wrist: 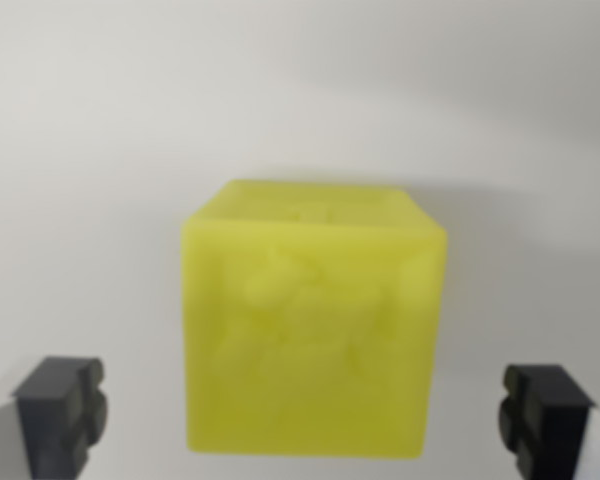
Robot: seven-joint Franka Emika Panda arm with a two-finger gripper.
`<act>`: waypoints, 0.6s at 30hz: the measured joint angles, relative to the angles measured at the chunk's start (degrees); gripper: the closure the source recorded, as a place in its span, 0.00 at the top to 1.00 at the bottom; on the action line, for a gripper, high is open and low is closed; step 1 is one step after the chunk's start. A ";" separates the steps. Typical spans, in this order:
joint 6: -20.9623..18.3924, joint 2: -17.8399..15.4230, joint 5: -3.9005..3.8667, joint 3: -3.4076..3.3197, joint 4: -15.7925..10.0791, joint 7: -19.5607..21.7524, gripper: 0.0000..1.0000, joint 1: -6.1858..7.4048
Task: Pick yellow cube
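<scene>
A yellow cube [313,325] fills the middle of the wrist view, blurred by closeness, resting on a pale white surface [130,120]. Faint raised marks show on its near face. My gripper [305,420] is open: one black fingertip [62,412] stands at the wrist view's left and the other black fingertip [542,415] at the wrist view's right. The cube sits between the two fingertips, with a clear gap on each side, touching neither. The cube's bottom edge lies about level with the fingertips.
Only the plain white surface surrounds the cube, with a soft shadow behind it at the upper right.
</scene>
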 joint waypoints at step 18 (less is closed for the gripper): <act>3.64 5.41 0.00 0.00 1.76 -0.27 1.00 0.00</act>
